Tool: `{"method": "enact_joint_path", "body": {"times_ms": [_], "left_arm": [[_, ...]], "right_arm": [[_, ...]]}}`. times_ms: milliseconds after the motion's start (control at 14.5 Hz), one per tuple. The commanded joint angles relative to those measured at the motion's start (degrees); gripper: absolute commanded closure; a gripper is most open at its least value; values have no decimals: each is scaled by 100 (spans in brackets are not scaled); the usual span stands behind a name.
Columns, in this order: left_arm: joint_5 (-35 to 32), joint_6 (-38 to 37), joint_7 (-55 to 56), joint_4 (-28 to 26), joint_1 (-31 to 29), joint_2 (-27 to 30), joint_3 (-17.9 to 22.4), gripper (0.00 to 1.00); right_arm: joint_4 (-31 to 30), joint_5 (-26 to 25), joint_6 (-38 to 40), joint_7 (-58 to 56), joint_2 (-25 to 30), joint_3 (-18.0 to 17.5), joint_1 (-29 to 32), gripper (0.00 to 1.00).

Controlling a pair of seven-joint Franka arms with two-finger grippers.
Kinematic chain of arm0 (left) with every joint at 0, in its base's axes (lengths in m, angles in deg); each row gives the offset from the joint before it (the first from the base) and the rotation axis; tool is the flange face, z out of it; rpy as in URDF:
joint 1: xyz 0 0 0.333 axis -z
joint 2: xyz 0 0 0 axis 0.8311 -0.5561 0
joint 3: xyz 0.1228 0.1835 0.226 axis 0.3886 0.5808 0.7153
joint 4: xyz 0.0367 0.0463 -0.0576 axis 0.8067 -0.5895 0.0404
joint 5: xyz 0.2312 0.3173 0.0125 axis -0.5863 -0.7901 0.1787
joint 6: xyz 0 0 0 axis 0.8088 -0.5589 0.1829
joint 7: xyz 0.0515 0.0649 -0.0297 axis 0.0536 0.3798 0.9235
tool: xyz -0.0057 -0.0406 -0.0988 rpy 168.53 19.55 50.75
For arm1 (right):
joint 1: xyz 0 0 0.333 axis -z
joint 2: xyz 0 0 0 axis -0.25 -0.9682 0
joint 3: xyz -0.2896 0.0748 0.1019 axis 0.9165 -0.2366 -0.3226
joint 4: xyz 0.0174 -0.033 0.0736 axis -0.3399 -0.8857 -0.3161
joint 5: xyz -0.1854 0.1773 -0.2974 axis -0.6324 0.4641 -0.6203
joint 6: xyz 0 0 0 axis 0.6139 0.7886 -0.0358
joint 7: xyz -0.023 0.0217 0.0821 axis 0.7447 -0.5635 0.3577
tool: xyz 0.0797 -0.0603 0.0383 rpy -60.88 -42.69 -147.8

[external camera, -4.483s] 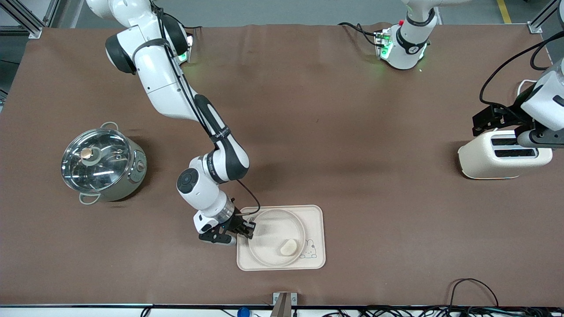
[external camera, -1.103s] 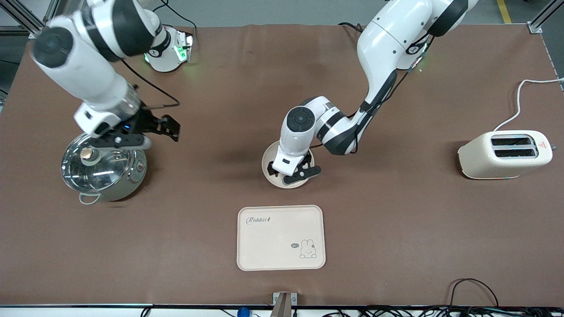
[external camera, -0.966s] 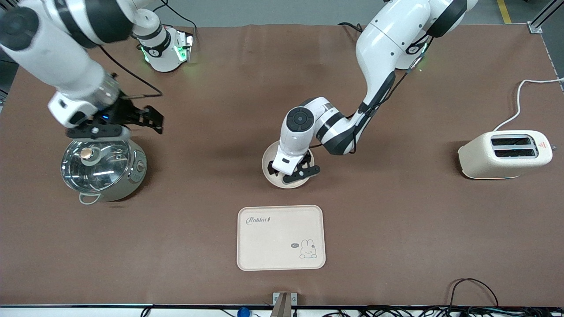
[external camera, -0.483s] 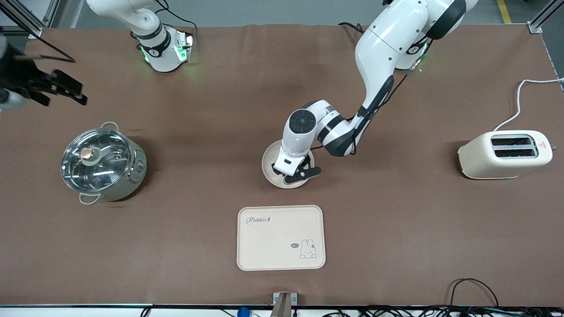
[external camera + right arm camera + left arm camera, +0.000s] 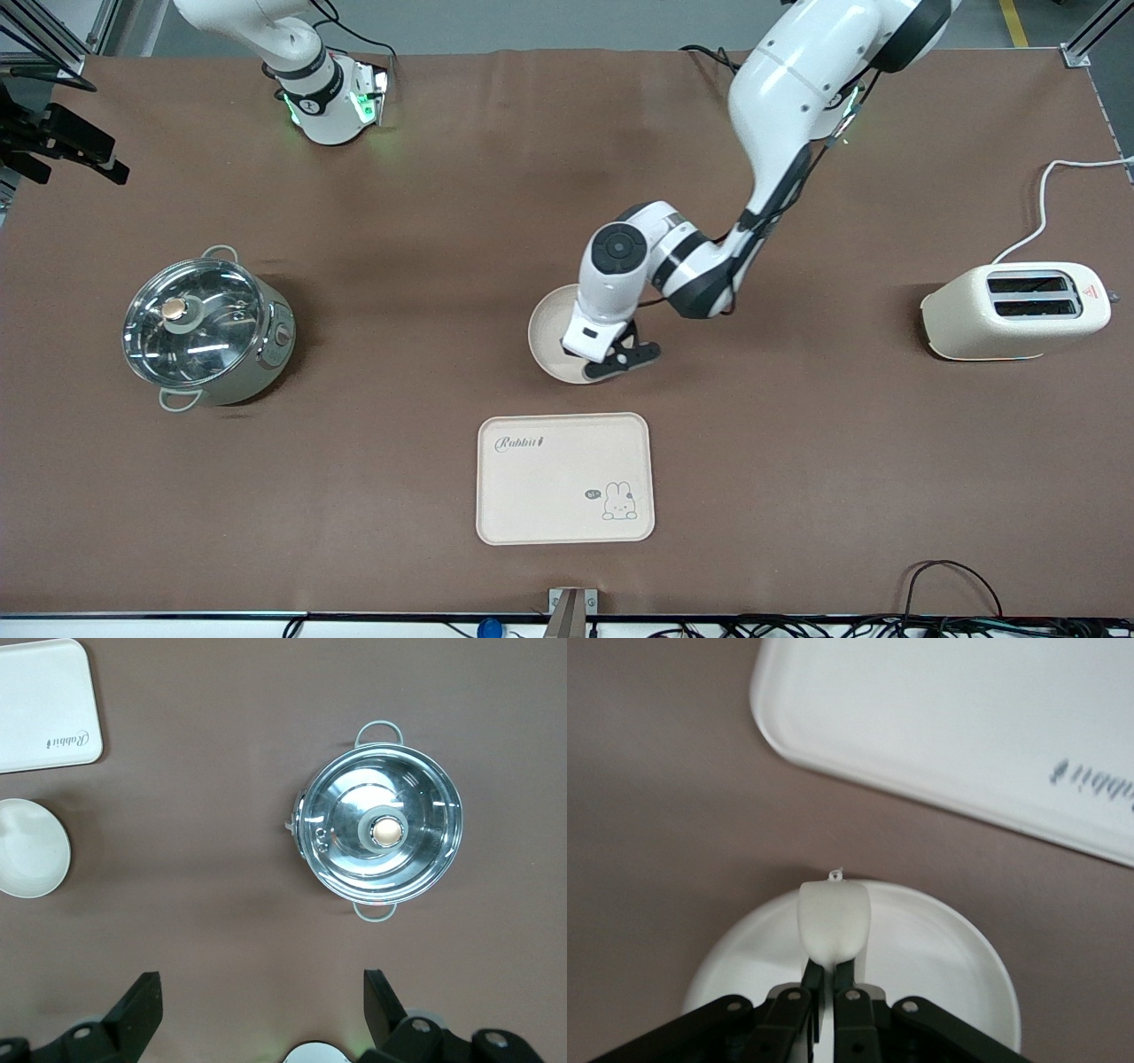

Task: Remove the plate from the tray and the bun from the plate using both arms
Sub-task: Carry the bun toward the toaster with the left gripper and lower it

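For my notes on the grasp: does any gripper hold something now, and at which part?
The left gripper holds the bun by its end, over the plate. The right gripper is open and holds nothing.

The table [image 5: 797,443] is covered in plain brown. The plate [image 5: 547,330] is plain cream with no marking, and the bun [image 5: 833,920] is a paler cream-white, smooth and unpatterned. The tray [image 5: 540,492] is cream too, with dark "Rabbit" lettering at one corner and a small line-drawn rabbit at another. Both arms are white with black joints; the left gripper [image 5: 824,992] and right gripper [image 5: 53,151] are black. The pot [image 5: 208,330] is shiny silver with a tan knob on its lid. The toaster [image 5: 1014,310] is cream with dark slots and a white cord. Green lights glow at the right arm's base [image 5: 332,97].
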Motion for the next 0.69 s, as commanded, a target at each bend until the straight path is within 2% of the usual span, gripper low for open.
{"method": "enact_joint_path", "body": {"times_ms": [0,207,414,483,621], "left_arm": [[44,-730,-1337,-323,-692,777,-55,99],[44,-766,-2692,-595,-1527,849,-55,98],[70,-435,-3231,-1060,-2327,744,-317,96],[70,-163,-3258,-1306,-2521,726,-432,92],[79,173,-3250,-1545,-2593,664,-442,73]], "right_arm": [[10,-100,48,-45,31,-170,15,0],[10,-108,4,-36,22,-206,6,0],[19,-108,4,16,22,-285,-11,0],[19,-108,4,16,22,-285,-3,0],[19,-108,4,16,22,-285,6,0]]}}
